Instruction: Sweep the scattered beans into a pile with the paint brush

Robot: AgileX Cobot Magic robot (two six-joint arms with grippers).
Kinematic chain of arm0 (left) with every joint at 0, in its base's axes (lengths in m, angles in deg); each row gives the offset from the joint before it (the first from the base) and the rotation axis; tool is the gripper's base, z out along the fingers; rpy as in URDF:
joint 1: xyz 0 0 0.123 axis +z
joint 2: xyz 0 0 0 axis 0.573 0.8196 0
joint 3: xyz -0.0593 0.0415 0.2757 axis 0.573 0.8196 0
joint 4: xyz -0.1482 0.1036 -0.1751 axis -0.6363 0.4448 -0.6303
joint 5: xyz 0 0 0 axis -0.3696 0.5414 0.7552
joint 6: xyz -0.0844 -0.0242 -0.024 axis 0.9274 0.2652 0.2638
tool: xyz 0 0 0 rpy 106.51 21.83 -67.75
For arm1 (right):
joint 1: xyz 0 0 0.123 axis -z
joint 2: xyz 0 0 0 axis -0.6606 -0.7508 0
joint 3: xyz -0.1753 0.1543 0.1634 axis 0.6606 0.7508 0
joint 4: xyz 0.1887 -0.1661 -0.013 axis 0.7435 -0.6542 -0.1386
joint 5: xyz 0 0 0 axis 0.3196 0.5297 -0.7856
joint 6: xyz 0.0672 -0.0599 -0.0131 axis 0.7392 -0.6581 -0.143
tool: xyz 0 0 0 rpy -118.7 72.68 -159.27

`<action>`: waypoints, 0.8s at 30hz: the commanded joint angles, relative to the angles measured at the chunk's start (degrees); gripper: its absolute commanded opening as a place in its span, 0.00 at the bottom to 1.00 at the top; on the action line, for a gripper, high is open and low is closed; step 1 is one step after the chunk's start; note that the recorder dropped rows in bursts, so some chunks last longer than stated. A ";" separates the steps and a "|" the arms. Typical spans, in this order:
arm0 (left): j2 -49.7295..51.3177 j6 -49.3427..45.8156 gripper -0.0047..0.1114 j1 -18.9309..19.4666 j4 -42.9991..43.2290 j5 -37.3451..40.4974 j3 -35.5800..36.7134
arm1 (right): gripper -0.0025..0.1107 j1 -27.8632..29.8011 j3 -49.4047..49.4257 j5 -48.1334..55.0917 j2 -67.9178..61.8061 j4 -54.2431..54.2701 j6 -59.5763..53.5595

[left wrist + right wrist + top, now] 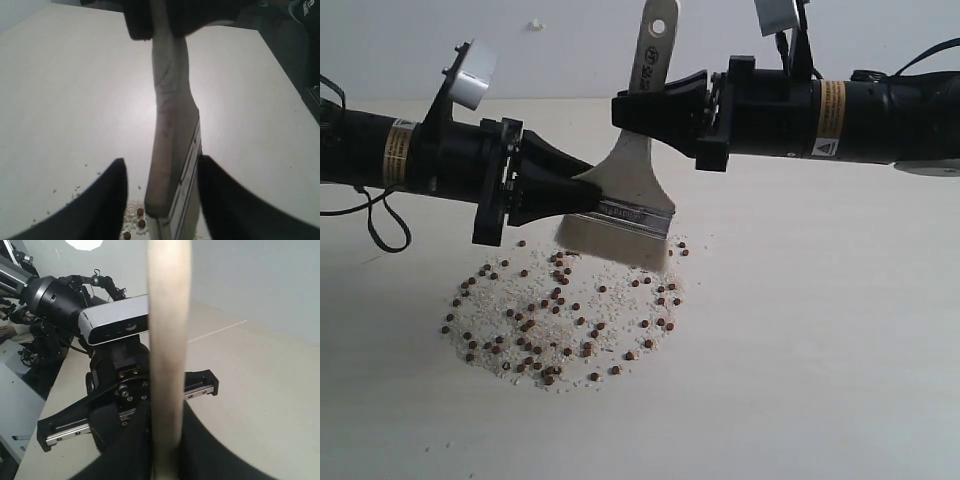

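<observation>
Beans (pixel 555 305) lie scattered below left pincer (pixel 590 197), half-open straddling paint brush (pixel 638 180) ferrule, right pincer (pixel 638 112) clamped on handle above it; arms fighting could twist brush, flinging them wider.

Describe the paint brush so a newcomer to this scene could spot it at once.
On the pale table lies a scatter of reddish-brown beans among whitish grains. At its far edge, between two black arms, the right end effector holds the paint brush, bristles down. Nothing else there has its pale wooden handle with a hole at the end, silver ferrule and broad white bristles.
</observation>
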 commanded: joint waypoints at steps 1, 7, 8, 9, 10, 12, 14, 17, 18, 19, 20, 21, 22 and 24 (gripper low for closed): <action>-0.16 -0.89 0.60 -0.06 -1.56 -0.73 -0.32 | 0.02 -0.07 -0.17 0.85 0.54 3.81 -0.23; -1.23 -2.68 0.40 2.40 -1.77 -0.73 -0.32 | 0.02 -0.07 -0.17 10.09 1.33 11.46 -3.74; -1.50 -1.67 0.37 3.04 -1.77 -0.73 -0.32 | 0.02 -0.07 -0.17 13.34 1.73 13.06 -4.25; -1.77 0.82 0.32 3.92 -2.48 -0.73 -0.32 | 0.02 -0.07 -0.17 18.22 2.36 15.48 -4.66; -2.20 2.68 0.26 4.54 -3.75 -0.73 -0.32 | 0.02 -0.07 -0.17 22.92 3.05 17.92 -4.98; -2.91 5.89 0.11 5.43 -7.09 -0.73 -0.32 | 0.02 -0.07 -0.17 30.11 4.38 21.78 -6.43; -3.84 6.56 0.04 5.87 -9.43 -0.03 -0.16 | 0.02 -0.07 -0.17 33.58 5.84 24.51 -8.18; -6.47 6.56 0.04 5.62 -17.03 14.97 2.17 | 0.02 -0.07 -0.30 37.10 7.89 27.33 -10.33; -7.61 5.69 0.04 5.62 -20.41 19.68 3.41 | 0.02 -0.07 -0.47 38.16 8.39 27.46 -10.33; -8.72 4.49 0.04 5.62 -23.62 23.77 4.60 | 0.02 -0.07 -0.88 40.18 8.92 27.46 -10.33; -10.37 2.25 0.04 5.62 -28.55 27.47 6.33 | 0.02 -0.07 -1.37 42.50 9.24 27.46 -10.33; -12.29 -1.42 0.04 5.62 -34.29 30.37 8.35 | 0.02 -0.07 -1.87 44.74 9.53 27.46 -10.20; -14.63 -6.55 0.04 5.62 -39.20 32.09 10.65 | 0.02 -0.16 -2.20 46.44 9.60 27.46 -10.20; -20.24 -19.81 0.04 5.62 -54.94 35.17 15.87 | 0.02 -0.59 -2.66 49.10 9.65 27.27 -10.20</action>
